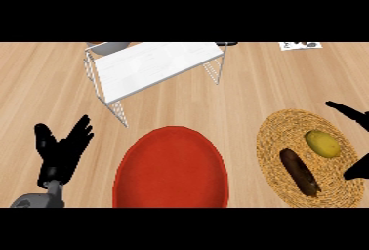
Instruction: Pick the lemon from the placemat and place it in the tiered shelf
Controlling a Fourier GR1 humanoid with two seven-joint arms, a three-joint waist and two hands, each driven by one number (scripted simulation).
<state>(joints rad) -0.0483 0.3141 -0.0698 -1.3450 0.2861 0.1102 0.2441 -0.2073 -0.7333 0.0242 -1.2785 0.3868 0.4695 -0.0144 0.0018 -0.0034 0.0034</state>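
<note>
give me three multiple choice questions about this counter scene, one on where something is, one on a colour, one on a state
1. Where is the lemon?
A. on the woven placemat
B. on the tiered shelf
C. on the red plate

2. What colour is the plate?
A. blue
B. red
C. white

3. The left robot hand is:
A. holding the lemon
B. open, fingers up
C. touching the shelf

Answers:
1 A, it lies beside a dark brown item there.
2 B, the big plate is red.
3 B, its fingers spread and hold nothing.
</note>
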